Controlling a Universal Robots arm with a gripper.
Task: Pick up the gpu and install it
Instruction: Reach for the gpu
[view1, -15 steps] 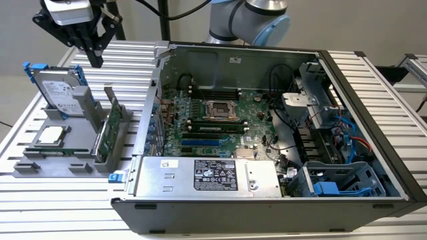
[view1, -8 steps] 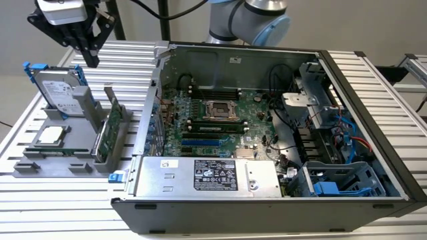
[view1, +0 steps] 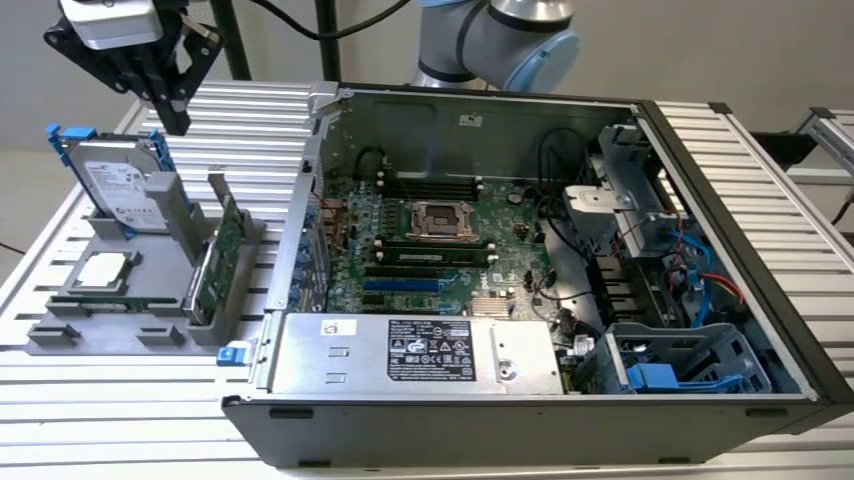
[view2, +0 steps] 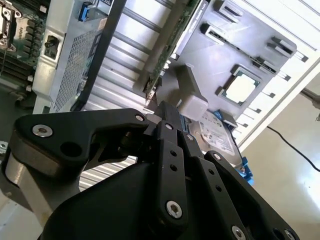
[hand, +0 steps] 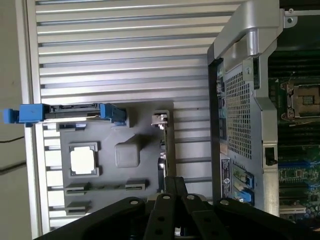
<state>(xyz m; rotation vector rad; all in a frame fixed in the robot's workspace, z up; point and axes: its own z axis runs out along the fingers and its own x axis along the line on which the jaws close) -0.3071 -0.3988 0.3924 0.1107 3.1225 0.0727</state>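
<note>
The gpu (view1: 220, 255) stands on its long edge in a slot of the grey holder (view1: 80, 335), at the exterior view's left beside the open computer case (view1: 747, 230). Its green board faces the computer case. My gripper (view1: 174, 120) hangs well above the gpu, fingers pointing down, shut and empty. In the first wrist view the gripper (hand: 175, 181) is in line with the gpu (hand: 164, 150), seen edge-on. In the second wrist view the gripper (view2: 167, 111) sits before the gpu's green edge (view2: 170, 50).
A silver hard drive with blue rails (view1: 120, 180) stands upright in the holder, with a processor chip (view1: 104, 272) and a memory stick (view1: 100, 300) in front of it. The case's motherboard (view1: 441, 235) lies exposed, with a power supply (view1: 414, 350) at the front. The case wall (view1: 300, 200) rises beside the gpu.
</note>
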